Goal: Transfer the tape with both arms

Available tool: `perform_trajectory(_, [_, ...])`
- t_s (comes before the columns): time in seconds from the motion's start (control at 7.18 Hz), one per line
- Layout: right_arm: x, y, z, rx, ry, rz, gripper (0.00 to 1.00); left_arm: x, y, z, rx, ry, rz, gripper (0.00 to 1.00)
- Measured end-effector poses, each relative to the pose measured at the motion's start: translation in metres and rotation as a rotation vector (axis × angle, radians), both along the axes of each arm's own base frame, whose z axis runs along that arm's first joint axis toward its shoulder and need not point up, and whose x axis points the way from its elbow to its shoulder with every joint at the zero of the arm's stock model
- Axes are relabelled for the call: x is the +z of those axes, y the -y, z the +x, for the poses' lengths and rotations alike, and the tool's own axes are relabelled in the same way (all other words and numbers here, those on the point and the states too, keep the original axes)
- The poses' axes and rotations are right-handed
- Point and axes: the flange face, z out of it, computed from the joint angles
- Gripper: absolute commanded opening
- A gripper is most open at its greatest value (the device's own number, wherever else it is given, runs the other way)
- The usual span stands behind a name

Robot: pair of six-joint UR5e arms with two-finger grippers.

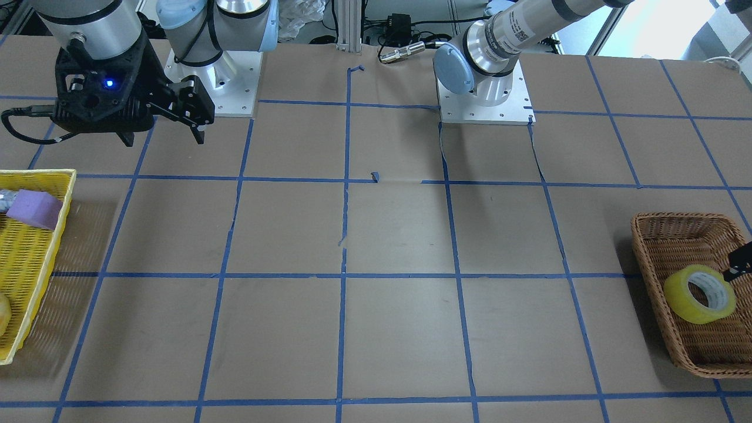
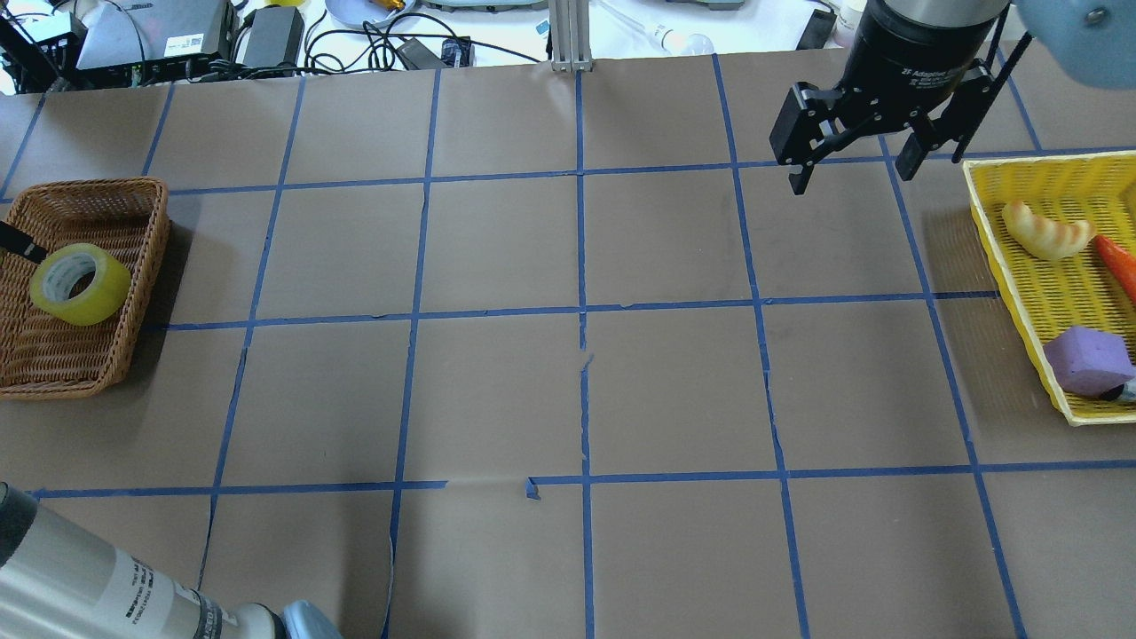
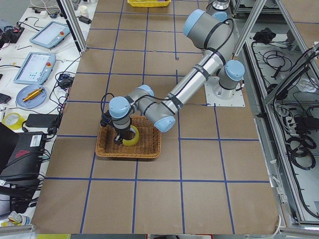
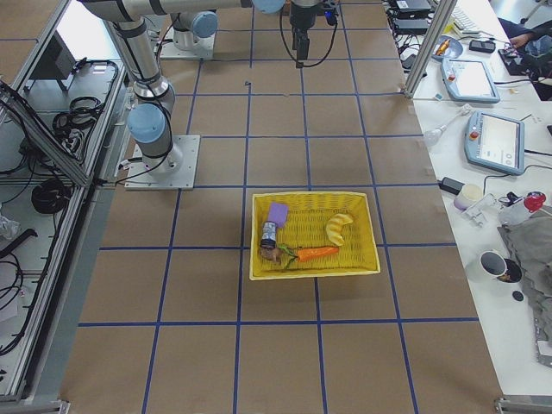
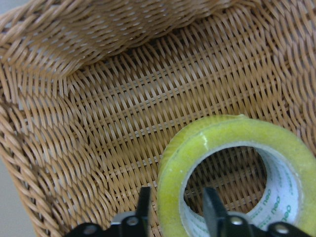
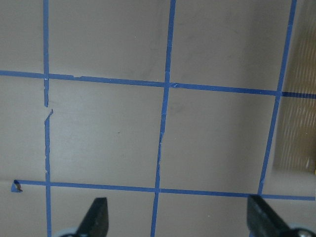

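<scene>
The yellow tape roll [image 1: 681, 296] sits tilted in a brown wicker basket [image 1: 681, 218] at the table's end on my left side. It also shows in the overhead view [image 2: 108, 297] and the left wrist view [image 5: 222, 131]. My left gripper [image 5: 177, 210] is open at the roll's wall, one finger outside it and one inside the white core. Only a black fingertip [image 1: 738, 267] shows in the front view. My right gripper [image 2: 852, 177] is open and empty, held above the table near the yellow basket; it also shows in the front view [image 1: 164, 141].
A yellow plastic basket [image 2: 1047, 160] on my right side holds a purple sponge block [image 2: 1087, 358], a bread piece [image 2: 1045, 232] and a carrot [image 2: 1120, 266]. Blue tape lines form a grid on the brown table. The wicker basket's walls [image 5: 98, 123] surround the left gripper.
</scene>
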Motion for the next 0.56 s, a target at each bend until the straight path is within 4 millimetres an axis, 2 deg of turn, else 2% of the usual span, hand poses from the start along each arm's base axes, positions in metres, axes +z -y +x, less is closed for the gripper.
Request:
perform_trajectory(0.14, [0.001, -0.001, 0.000, 0.000, 0.000, -0.002, 1.00, 0.040, 0.001, -0.040, 0.037, -0.015, 0.010, 1.00])
perform_trajectory(0.28, [0.001, -0.001, 0.000, 0.000, -0.002, -0.001, 1.00, 0.082, 0.005, -0.101, 0.101, -0.021, 0.012, 1.00])
perform_trajectory(0.42, [0.001, -0.001, 0.000, 0.000, -0.002, -0.001, 1.00, 0.117, 0.006, -0.180, 0.164, -0.033, 0.030, 1.00])
perform_trajectory(0.56, [0.000, -0.002, 0.000, 0.000, -0.003, 0.000, 1.00, 0.142, -0.004, -0.258, 0.229, -0.049, 0.069, 1.00])
